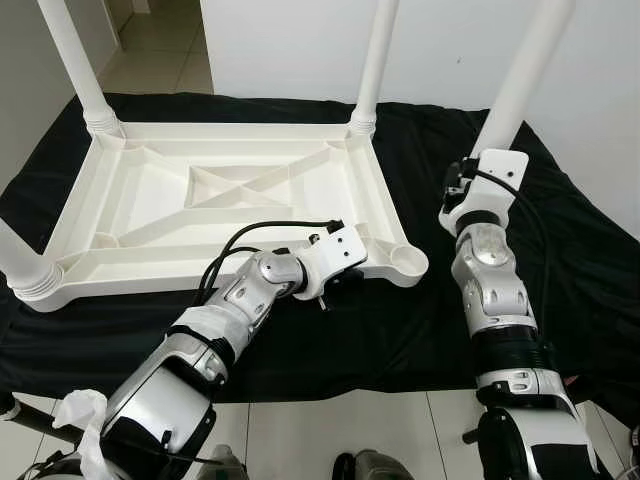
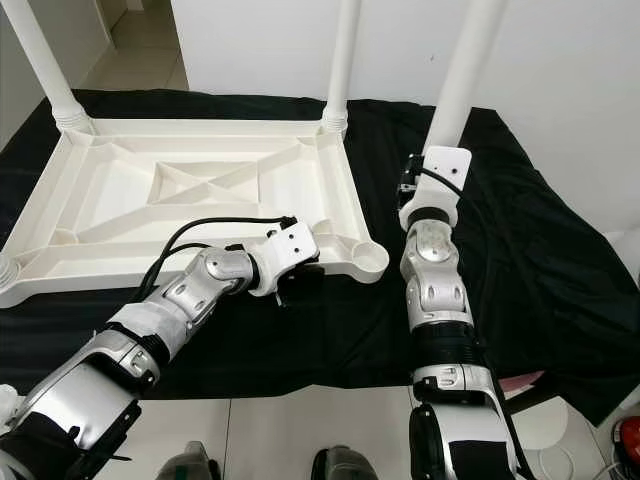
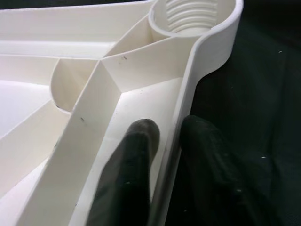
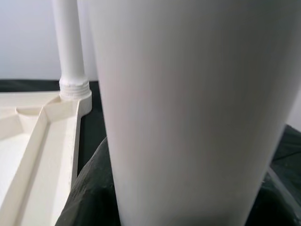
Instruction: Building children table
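A white plastic table top [image 1: 150,195] lies upside down on a black cloth. Three white legs stand screwed into its corners: far left [image 1: 75,60], far right [image 1: 375,60] and near left [image 1: 20,260]. The near right corner socket [image 1: 408,262] holds no leg, and its threads show in the left wrist view [image 3: 190,14]. My left gripper [image 3: 171,129] is shut on the table's near rim [image 3: 188,94], one finger [image 3: 136,160] inside it and one outside. My right gripper [image 1: 488,155] holds a loose fourth leg [image 1: 520,80] upright, right of the table; its fingers show on either side of the leg [image 4: 188,113].
The black cloth [image 1: 560,280] spreads beyond the table to the right and front. A white wall [image 1: 450,50] stands close behind. Tiled floor [image 1: 330,430] lies at my feet and at the back left. Crumpled white paper [image 1: 85,410] sits by my left arm.
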You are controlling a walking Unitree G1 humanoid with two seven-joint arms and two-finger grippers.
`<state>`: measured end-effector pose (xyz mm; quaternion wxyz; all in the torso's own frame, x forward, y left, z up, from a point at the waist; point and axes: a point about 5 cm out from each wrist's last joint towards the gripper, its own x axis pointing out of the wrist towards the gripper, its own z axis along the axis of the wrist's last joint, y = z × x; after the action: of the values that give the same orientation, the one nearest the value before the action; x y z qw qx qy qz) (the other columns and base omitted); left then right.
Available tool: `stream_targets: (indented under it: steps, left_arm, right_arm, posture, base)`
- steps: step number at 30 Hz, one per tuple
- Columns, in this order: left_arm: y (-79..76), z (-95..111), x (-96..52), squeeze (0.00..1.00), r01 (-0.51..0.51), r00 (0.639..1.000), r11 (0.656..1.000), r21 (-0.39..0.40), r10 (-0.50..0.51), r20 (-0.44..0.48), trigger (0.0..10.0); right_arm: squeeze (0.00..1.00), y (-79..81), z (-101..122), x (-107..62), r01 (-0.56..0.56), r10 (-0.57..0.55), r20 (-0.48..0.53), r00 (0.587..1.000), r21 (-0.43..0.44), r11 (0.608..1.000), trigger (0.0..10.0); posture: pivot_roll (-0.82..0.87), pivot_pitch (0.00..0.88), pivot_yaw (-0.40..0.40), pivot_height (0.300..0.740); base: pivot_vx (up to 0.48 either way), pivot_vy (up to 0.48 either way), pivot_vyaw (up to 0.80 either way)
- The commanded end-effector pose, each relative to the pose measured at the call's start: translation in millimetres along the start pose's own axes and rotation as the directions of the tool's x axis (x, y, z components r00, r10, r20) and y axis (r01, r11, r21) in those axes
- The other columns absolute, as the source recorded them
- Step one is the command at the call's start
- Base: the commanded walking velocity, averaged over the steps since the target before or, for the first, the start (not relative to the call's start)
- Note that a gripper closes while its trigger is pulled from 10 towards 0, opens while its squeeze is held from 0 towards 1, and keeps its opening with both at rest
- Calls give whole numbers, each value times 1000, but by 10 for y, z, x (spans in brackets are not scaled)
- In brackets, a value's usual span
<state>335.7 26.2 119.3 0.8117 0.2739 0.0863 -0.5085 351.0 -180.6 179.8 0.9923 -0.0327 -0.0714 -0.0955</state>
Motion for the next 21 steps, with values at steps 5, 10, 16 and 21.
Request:
stream_targets:
  steps: [5,10,16,21]
  left_arm:
    - [11,-135,-98,1000,45,998,999,-11,-46,-45,10000]
    - [-60,-87,-88,0,104,995,995,6,-104,-1,10000]
    - [-148,40,-85,0,153,984,988,-24,-150,98,10000]
    - [-179,230,-163,0,182,957,981,-61,-163,239,10000]
  right_arm:
    - [0,20,-31,-68,-50,50,1,999,12,999,10000]
    - [0,130,-72,-131,-116,116,6,993,12,993,10000]
    - [0,235,-85,-202,-165,165,20,986,41,985,10000]
    - [0,281,-105,-294,-211,209,48,977,51,976,10000]
  posture:
    - [41,26,-20,740]
    - [37,28,-20,740]
    - [32,28,-20,740]
    - [32,33,-26,740]
  base:
    - [0,0,0]
    - [0,0,0]
    - [0,0,0]
    - [0,0,0]
